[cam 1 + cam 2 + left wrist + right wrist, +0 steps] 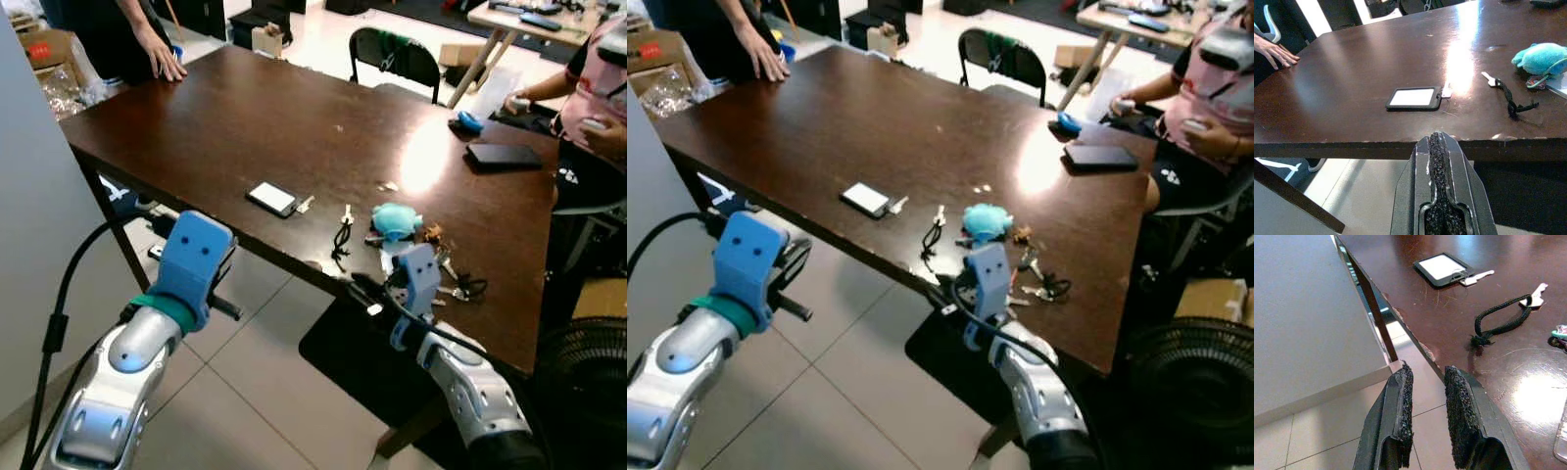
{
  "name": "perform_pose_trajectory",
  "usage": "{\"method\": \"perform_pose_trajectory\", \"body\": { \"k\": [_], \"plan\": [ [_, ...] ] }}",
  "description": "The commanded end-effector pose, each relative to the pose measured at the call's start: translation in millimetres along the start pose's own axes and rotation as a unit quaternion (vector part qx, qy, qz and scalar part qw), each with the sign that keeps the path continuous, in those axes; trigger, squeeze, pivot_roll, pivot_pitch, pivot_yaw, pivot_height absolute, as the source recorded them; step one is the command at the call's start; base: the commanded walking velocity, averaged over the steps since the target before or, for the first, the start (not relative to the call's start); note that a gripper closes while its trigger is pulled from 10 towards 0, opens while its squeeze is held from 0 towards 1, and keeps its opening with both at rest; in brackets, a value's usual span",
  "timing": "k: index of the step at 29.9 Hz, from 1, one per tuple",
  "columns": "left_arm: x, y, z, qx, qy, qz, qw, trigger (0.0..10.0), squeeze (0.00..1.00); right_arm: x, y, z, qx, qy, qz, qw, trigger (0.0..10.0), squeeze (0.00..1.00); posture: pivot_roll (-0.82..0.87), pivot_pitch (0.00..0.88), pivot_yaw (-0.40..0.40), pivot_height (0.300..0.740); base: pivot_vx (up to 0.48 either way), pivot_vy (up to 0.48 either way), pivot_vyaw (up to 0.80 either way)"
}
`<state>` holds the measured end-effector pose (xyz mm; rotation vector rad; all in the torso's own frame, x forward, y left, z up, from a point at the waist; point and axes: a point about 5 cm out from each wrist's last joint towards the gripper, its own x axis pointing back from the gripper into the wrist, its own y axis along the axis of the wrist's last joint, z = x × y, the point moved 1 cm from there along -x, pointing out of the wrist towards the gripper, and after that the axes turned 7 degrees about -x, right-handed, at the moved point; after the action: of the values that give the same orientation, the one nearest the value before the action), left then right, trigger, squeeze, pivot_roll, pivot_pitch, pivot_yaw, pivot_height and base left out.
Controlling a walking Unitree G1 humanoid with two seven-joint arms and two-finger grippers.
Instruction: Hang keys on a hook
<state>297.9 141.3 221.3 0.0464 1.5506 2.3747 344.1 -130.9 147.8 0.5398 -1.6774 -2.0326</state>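
Note:
On the dark brown table (245, 117), a silver key on a black cord (342, 235) lies near the front edge. To its right are a teal plush keychain (396, 219) and a bunch of keys (460, 284). A black card holder with a small key (272, 199) lies further left. My right gripper (1427, 369) hovers at the table's front edge, just short of the corded key (1503, 318). It is open by a narrow gap with nothing between the fingers. My left gripper (1437, 137) is shut and empty, above table height and in front of the table edge, facing the card holder (1413, 98).
A person's hand (162, 64) rests on the far left corner. Another person (598, 88) sits at the right, near a black phone (502, 155) and a blue mouse (468, 121). A chair (394, 59) stands behind, a fan (588, 382) at lower right, a grey wall (29, 245) on the left.

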Motion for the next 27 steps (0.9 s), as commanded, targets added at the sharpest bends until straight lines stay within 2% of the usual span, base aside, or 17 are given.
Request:
{"method": "perform_pose_trajectory", "body": {
  "k": [1,2,3,6,7,8,10,13,15,16,17,18,19,21,24,26,27],
  "plan": [
    [1.6,0,-2.0,0.003,-0.005,0.003,1.000,10.0,0.00,1.4,0,-0.4,-0.006,-0.005,-0.010,1.000,10.0,0.00,0.14,0.132,0.065,0.740,0.000,0.000,0.00],
    [1.3,1,-2.2,0.007,-0.006,0.003,1.000,10.0,0.00,1.9,8,0.4,-0.007,-0.007,-0.036,0.999,10.0,0.00,0.13,0.133,0.066,0.740,0.000,0.000,0.00],
    [1.3,1,-2.2,0.007,-0.006,0.003,1.000,10.0,0.00,1.9,8,0.4,-0.007,-0.007,-0.036,0.999,10.0,0.00,0.13,0.133,0.066,0.740,0.000,0.000,0.00],
    [0.4,1,-1.9,0.019,-0.007,0.002,1.000,10.0,0.00,5.5,31,-0.3,-0.029,-0.015,-0.118,0.993,10.0,0.00,0.13,0.132,0.067,0.740,0.000,0.000,0.00],
    [0.4,1,-1.9,0.019,-0.007,0.002,1.000,10.0,0.00,5.5,31,-0.3,-0.029,-0.015,-0.118,0.993,10.0,0.00,0.13,0.132,0.067,0.740,0.000,0.000,0.00],
    [0.1,1,-2.4,0.024,-0.009,0.003,1.000,10.0,0.00,6.7,34,-1.5,-0.056,-0.009,-0.126,0.990,10.0,0.00,0.13,0.130,0.068,0.740,0.000,0.000,0.00],
    [0.0,-1,-3.5,0.033,-0.014,0.007,0.999,10.0,0.00,9.6,32,2.7,-0.086,0.033,-0.113,0.989,10.0,0.00,0.13,0.124,0.069,0.740,0.000,0.000,0.00],
    [0.1,-2,-3.8,0.037,-0.016,0.008,0.999,10.0,0.00,11.0,30,4.7,-0.083,0.047,-0.102,0.990,10.0,0.00,0.13,0.123,0.069,0.740,0.000,0.000,0.00],
    [3.6,-4,-6.9,0.068,-0.047,0.012,0.996,10.0,0.00,19.3,22,13.5,-0.068,0.112,-0.056,0.990,10.0,0.00,0.13,0.115,0.068,0.740,0.000,0.000,0.00],
    [3.6,-4,-6.9,0.068,-0.047,0.012,0.996,10.0,0.00,19.3,22,13.5,-0.068,0.112,-0.056,0.990,10.0,0.00,0.13,0.115,0.068,0.740,0.000,0.000,0.00],
    [11.2,-4,-13.6,0.104,-0.104,0.014,0.989,10.0,0.00,26.7,19,13.5,-0.053,0.140,-0.028,0.988,10.0,0.00,0.12,0.110,0.067,0.740,0.000,0.000,0.00],
    [14.6,-4,-16.8,0.117,-0.128,0.015,0.985,10.0,0.00,28.6,18,12.2,-0.048,0.143,-0.023,0.988,10.0,0.00,0.12,0.110,0.067,0.740,0.000,0.000,0.00],
    [14.6,-4,-16.8,0.117,-0.128,0.015,0.985,10.0,0.00,28.6,18,12.2,-0.048,0.143,-0.023,0.988,10.0,0.00,0.12,0.110,0.067,0.740,0.000,0.000,0.00],
    [25.4,-3,-25.9,0.126,-0.186,0.022,0.974,10.0,0.00,32.9,19,9.1,-0.031,0.147,-0.009,0.989,10.0,0.00,0.12,0.103,0.068,0.740,0.000,0.000,0.00],
    [29.7,-3,-28.9,0.132,-0.204,0.024,0.970,10.0,0.00,35.4,19,8.4,-0.018,0.150,-0.001,0.989,10.0,0.00,0.12,0.102,0.068,0.740,0.000,0.000,0.00],
    [34.9,4,-30.3,0.169,-0.217,0.015,0.961,10.0,0.00,40.6,16,5.0,0.001,0.151,0.017,0.988,10.0,0.00,0.12,0.099,0.069,0.740,0.000,0.000,0.00],
    [34.9,4,-30.3,0.169,-0.217,0.015,0.961,10.0,0.00,40.6,16,5.0,0.001,0.151,0.017,0.988,10.0,0.00,0.12,0.099,0.069,0.740,0.000,0.000,0.00]
  ]
}}
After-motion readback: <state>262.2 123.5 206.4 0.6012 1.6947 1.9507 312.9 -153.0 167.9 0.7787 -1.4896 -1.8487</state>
